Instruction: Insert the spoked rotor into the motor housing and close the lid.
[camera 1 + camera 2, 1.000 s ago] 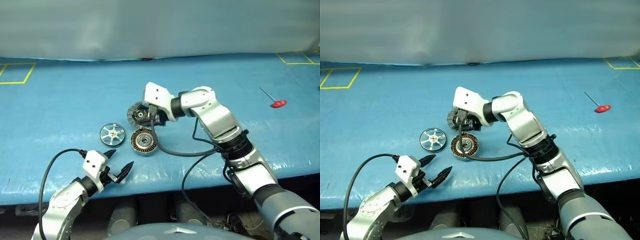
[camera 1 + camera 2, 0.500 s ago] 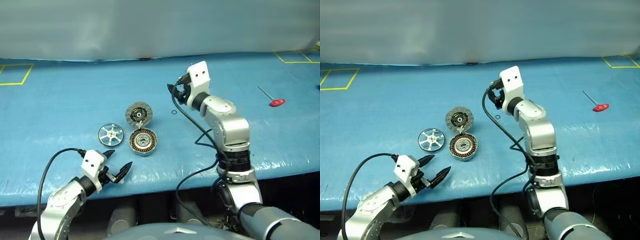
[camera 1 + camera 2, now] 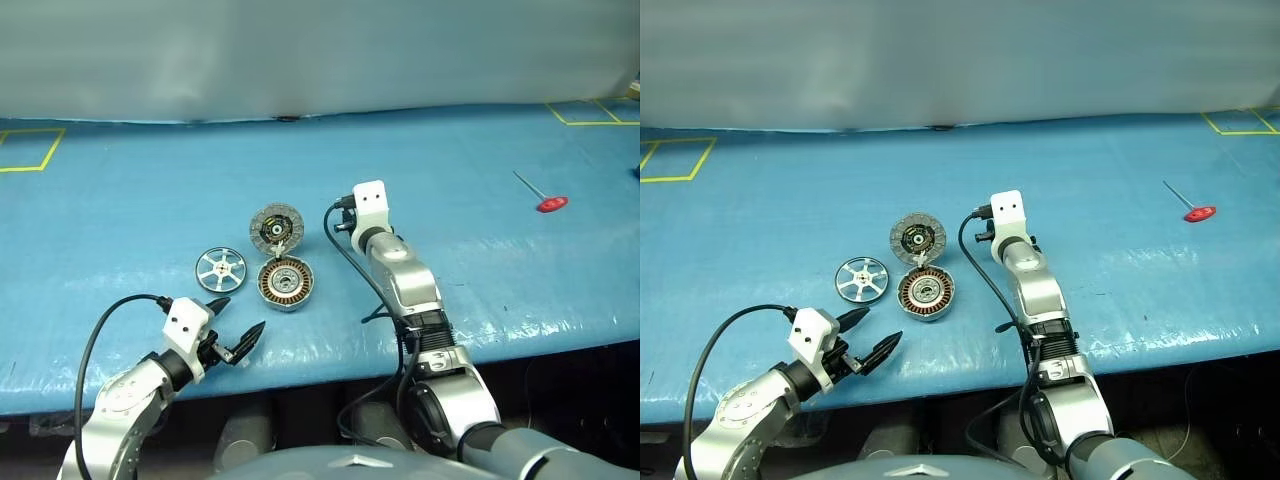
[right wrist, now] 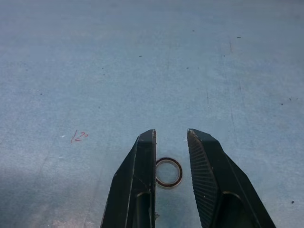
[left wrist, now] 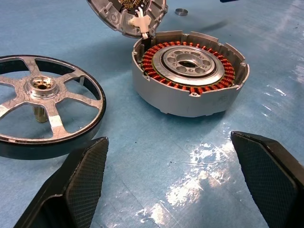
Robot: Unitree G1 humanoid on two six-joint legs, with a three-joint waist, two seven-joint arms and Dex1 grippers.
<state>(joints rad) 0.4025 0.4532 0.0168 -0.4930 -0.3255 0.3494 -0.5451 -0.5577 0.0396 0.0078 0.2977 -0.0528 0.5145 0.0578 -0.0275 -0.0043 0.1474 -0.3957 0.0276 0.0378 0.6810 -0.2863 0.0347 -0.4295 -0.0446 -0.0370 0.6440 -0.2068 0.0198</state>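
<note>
Rotor insertion not begun: spoked rotor (image 3: 222, 269) lies beside motor housing (image 3: 286, 284), mid-tabletop; lid (image 3: 276, 227) leans open. Left gripper (image 3: 234, 333) spread wide near the front edge; right gripper (image 4: 170, 137) nearly closed, straddling a small ring (image 4: 168, 172). Next, presumably: grasp the rotor.

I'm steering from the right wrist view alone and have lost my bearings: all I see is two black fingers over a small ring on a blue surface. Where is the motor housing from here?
Observer: The motor housing sits to the left of the right gripper and nearer the robot, uncovered, with its copper windings showing.
Operator: And the lid?
Observer: The lid leans tilted against the housing's far rim, striped face showing.
Operator: Is the spoked rotor in yet?
Observer: No. The spoked rotor lies on the blue table just left of the housing, ahead of the open left gripper.
</note>
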